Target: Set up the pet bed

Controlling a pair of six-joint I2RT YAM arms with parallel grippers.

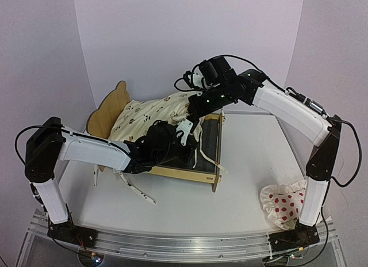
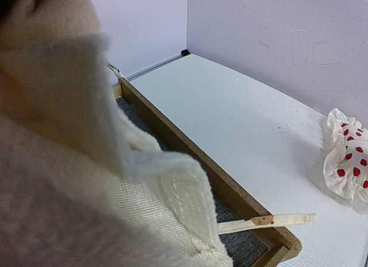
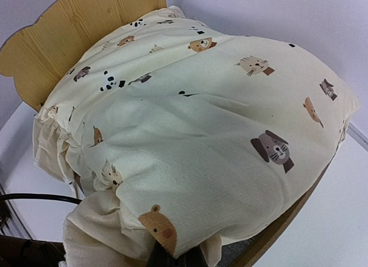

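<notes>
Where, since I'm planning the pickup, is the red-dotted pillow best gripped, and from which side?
Pinch the ruffled edge of the red-dotted pillow on the side facing the middle of the table, coming down from above. It lies crumpled and low, the ruffle sticks out as a thin fold, and the right arm crowds its other side.

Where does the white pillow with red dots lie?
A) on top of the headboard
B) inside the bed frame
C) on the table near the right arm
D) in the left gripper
C: the pillow rests on the table beside the right arm, apart from the pet bed.
</notes>
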